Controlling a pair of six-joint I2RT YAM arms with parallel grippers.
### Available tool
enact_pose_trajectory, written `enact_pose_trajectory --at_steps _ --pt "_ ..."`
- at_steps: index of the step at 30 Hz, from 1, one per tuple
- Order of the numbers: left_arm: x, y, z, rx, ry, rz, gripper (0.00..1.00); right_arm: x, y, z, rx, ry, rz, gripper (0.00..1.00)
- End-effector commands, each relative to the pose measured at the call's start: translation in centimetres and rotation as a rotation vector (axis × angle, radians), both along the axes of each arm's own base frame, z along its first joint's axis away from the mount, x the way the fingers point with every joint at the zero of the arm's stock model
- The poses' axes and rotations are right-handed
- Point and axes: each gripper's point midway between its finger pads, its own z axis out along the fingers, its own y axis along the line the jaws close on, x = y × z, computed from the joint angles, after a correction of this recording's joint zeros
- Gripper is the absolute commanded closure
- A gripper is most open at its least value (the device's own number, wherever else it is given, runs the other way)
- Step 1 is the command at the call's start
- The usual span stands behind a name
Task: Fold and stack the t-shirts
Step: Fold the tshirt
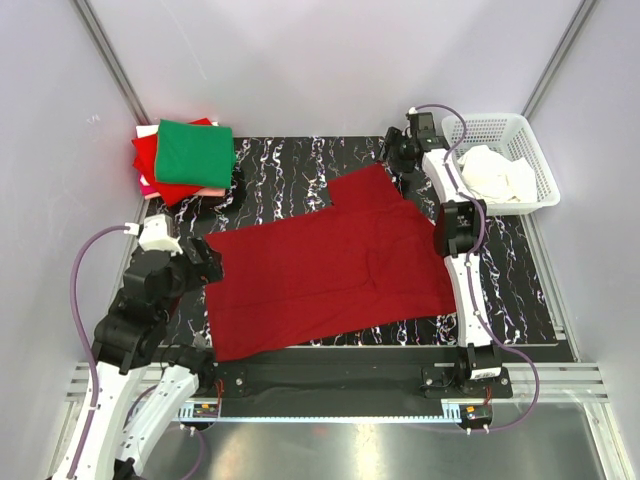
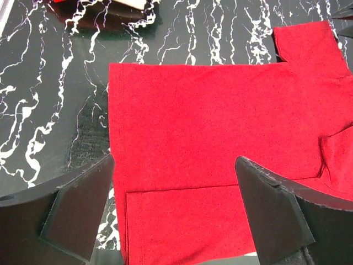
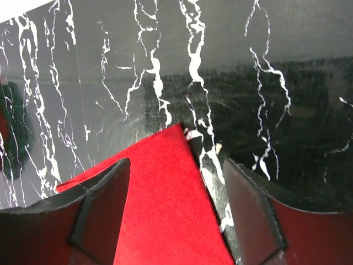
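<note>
Across the black marbled table (image 1: 520, 290), the dark red shirt (image 1: 330, 275) lies spread flat, one sleeve reaching toward the far right. Your left gripper (image 2: 174, 204) hovers over the shirt's left edge with its jaws spread wide, holding nothing. Your right gripper (image 3: 176, 212) sits low at the tip of the far sleeve. Its fingers (image 3: 102, 212) stand apart on either side of the red corner and do not pinch it. At the far left corner, a folded green shirt (image 1: 195, 150) tops a bright red shirt (image 1: 150, 160), with a pink shirt (image 1: 205, 192) peeking out beneath. Far right, beside your right arm, a white basket (image 1: 540, 150) holds white cloth (image 1: 495, 172).
</note>
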Motion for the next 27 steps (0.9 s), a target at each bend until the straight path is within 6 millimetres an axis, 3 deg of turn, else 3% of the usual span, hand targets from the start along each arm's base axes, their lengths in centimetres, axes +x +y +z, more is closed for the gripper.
enact_pose_trajectory --at_steps 1,4,6,12,18,23,24,26,27 --pt "0.6 0.3 1.2 0.0 -0.066 0.014 0.03 0.8 1.4 -0.2 -0.005 -0.045 0.021 0.26" --pt "0.5 0.3 1.2 -0.001 -0.069 0.018 0.03 0.1 2.9 -0.9 0.018 -0.022 0.056 0.33" --pt "0.4 0.4 1.3 -0.001 -0.072 0.019 0.03 -0.6 3.8 -1.6 0.026 -0.001 0.078 0.45" --pt "0.3 0.4 1.4 -0.004 -0.081 0.023 0.02 -0.7 3.1 -2.1 -0.021 0.008 0.051 0.6" --pt "0.5 0.5 1.2 -0.002 -0.072 0.028 0.01 -0.6 2.5 -2.1 -0.038 0.005 0.048 1.0" --pt "0.5 0.7 1.2 0.0 -0.074 0.037 0.02 -0.8 2.6 -1.2 -0.043 -0.019 0.071 1.0" --pt "0.5 0.8 1.3 -0.002 -0.076 0.039 0.02 -0.7 2.8 0.6 -0.033 -0.048 0.081 1.0" --pt "0.6 1.0 1.1 0.001 -0.07 0.052 0.01 -1.1 3.2 1.7 -0.017 -0.063 0.096 1.0" --pt "0.7 1.1 1.1 0.003 -0.066 0.058 0.01 -1.3 3.8 4.1 0.002 -0.093 0.113 1.0"
